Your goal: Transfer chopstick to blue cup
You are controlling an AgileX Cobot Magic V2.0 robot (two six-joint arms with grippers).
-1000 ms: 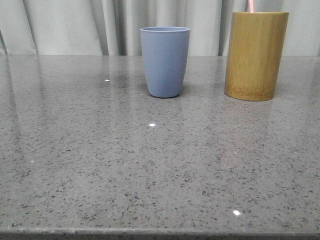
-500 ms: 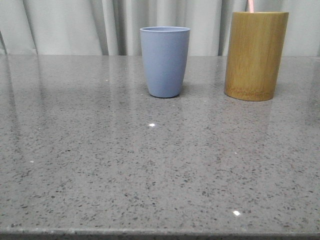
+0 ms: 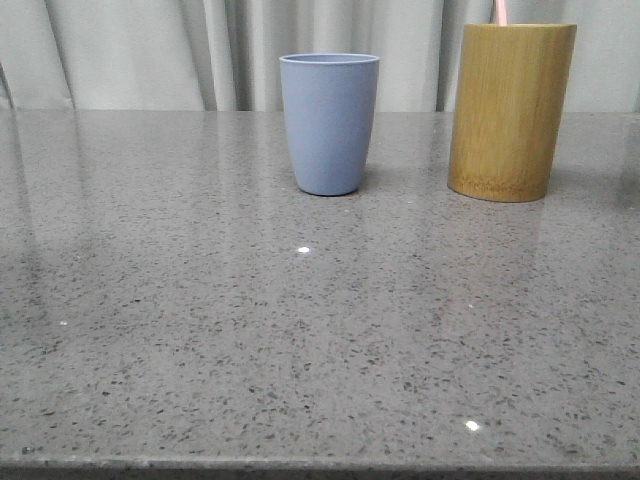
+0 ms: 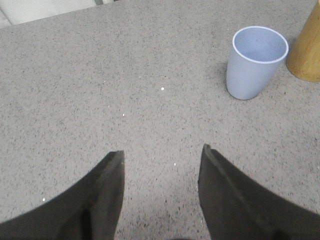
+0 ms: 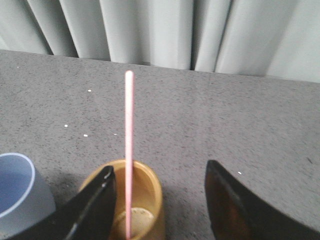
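Observation:
The blue cup point(image 3: 330, 124) stands upright at the back middle of the grey table, and it looks empty in the left wrist view point(image 4: 256, 62). To its right stands a taller bamboo cup point(image 3: 511, 112) with a thin pink chopstick point(image 3: 502, 11) poking out of its top. In the right wrist view the chopstick point(image 5: 129, 150) rises from the bamboo cup point(image 5: 147, 200), between the fingers of my open right gripper point(image 5: 159, 170) and close to one of them. My left gripper point(image 4: 162, 152) hangs open over bare table, short of the blue cup. Neither gripper shows in the front view.
The speckled grey table point(image 3: 300, 330) runs to a near edge at the bottom of the front view. Pale curtains point(image 3: 150, 50) hang right behind the cups.

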